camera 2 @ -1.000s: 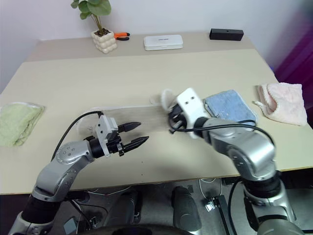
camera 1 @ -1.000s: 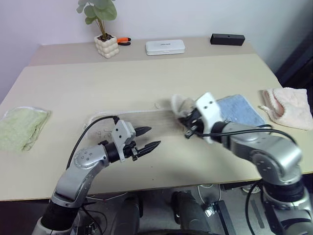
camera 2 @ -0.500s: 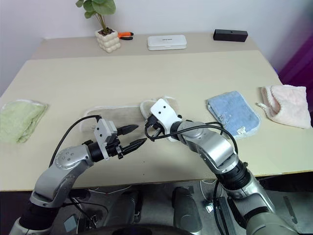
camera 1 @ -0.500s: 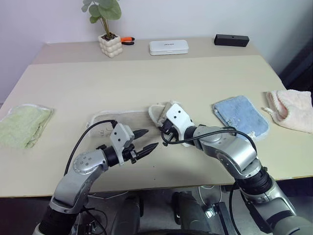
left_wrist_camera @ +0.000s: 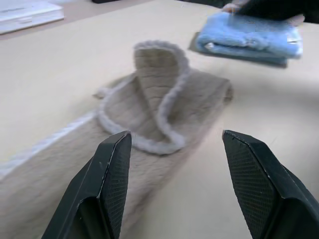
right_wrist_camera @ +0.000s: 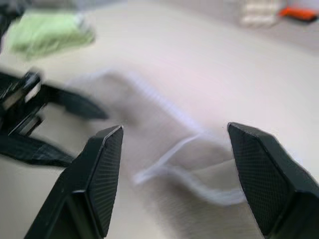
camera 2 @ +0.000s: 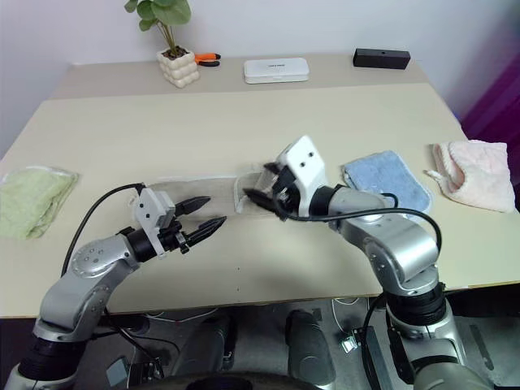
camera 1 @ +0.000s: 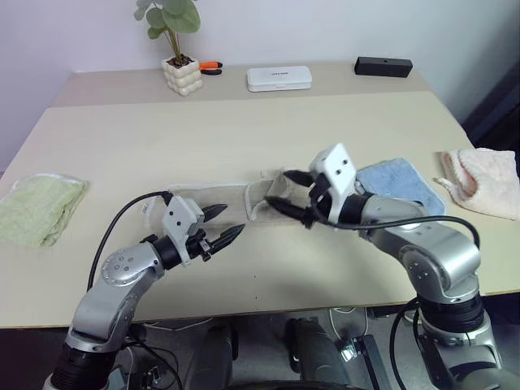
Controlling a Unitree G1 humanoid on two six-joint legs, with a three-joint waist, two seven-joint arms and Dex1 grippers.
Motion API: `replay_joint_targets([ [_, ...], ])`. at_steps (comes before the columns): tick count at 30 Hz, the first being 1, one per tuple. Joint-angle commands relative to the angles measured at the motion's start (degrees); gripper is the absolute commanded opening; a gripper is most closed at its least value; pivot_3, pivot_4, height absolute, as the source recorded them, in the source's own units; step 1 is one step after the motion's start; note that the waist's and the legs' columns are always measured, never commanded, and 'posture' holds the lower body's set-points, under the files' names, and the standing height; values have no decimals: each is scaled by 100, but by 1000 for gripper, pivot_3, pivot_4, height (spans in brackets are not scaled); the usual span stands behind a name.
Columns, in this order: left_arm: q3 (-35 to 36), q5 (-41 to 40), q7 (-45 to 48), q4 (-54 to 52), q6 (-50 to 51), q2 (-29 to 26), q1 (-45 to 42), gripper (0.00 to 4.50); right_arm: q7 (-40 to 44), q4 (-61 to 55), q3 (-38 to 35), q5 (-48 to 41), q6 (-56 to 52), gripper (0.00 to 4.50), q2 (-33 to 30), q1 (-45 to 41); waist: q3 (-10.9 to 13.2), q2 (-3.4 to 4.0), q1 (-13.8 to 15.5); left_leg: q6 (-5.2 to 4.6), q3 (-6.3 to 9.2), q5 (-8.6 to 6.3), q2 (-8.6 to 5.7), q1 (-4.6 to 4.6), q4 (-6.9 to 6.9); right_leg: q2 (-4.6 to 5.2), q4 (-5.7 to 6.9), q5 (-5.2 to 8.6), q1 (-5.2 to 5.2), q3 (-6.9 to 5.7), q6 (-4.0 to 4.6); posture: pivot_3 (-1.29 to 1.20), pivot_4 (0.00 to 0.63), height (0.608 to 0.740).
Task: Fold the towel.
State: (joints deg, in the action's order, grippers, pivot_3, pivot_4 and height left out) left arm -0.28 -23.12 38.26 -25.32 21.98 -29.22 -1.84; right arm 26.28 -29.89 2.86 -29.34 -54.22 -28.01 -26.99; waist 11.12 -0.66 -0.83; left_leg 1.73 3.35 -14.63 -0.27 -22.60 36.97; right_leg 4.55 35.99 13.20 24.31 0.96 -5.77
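Left wrist view: towel (left_wrist_camera: 149, 107) end flopped over loosely, both the left gripper (left_wrist_camera: 174, 159) and right gripper (camera 1: 286, 195) parted, empty; unpressed flap may spring back.

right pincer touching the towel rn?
Apart. In the right wrist view the right pincer stands open, the towel lying on the table beyond its fingertips, nothing between them.

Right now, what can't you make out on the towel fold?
- Towel: in the head views the left gripper and the right gripper cover parts of it, so the fold's alignment can't be judged.
- Embroidered squiggle and loop: not identifiable.
- Right wrist view: the towel is motion-blurred.
- Left wrist view: the near end is cut off by the edge.
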Motion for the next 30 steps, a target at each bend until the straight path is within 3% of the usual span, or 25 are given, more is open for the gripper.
replay_joint_targets([
  [1,231,-40,-6,3,-63,-67,32,2937,-167,802,367,915,539,1551,-357,-61,0,-1,4,0,-2,0,0,0,1,1,-1,1,0,0,3,0,150,738],
  [3,229,-31,-15,-10,-58,-49,25,2937,-154,1212,765,1302,904,601,-349,-72,0,-1,-1,0,-2,0,-1,-1,0,1,-2,1,0,0,3,0,150,738],
  [10,217,-8,-106,-158,-30,-6,123,2937,10,2041,1403,1959,1773,601,215,-327,0,0,-24,0,-1,0,0,-1,-4,-1,1,-1,4,1,-1,0,150,738],
  [15,208,-25,-202,-289,3,10,242,2937,74,2202,1591,2083,1953,601,796,-530,0,-1,-20,0,3,0,1,0,-3,-2,2,-2,4,0,-2,0,150,738],
  [22,86,2,-351,-414,52,109,324,2937,-85,3330,1671,2462,2411,601,1286,-286,-4,-8,7,1,1,0,-1,-1,-1,1,1,-1,2,0,0,0,150,738],
  [29,278,-22,-531,-538,109,114,536,2937,185,2911,1367,2256,2372,601,1307,-169,-5,-9,-12,1,0,0,0,4,-3,0,4,-2,2,2,-1,0,150,738],
  [30,467,-201,-645,-596,221,181,624,2937,308,2660,1180,2028,2264,826,1297,-215,-4,-8,-9,1,0,0,0,4,-3,1,4,-2,2,2,-1,0,150,738],
])
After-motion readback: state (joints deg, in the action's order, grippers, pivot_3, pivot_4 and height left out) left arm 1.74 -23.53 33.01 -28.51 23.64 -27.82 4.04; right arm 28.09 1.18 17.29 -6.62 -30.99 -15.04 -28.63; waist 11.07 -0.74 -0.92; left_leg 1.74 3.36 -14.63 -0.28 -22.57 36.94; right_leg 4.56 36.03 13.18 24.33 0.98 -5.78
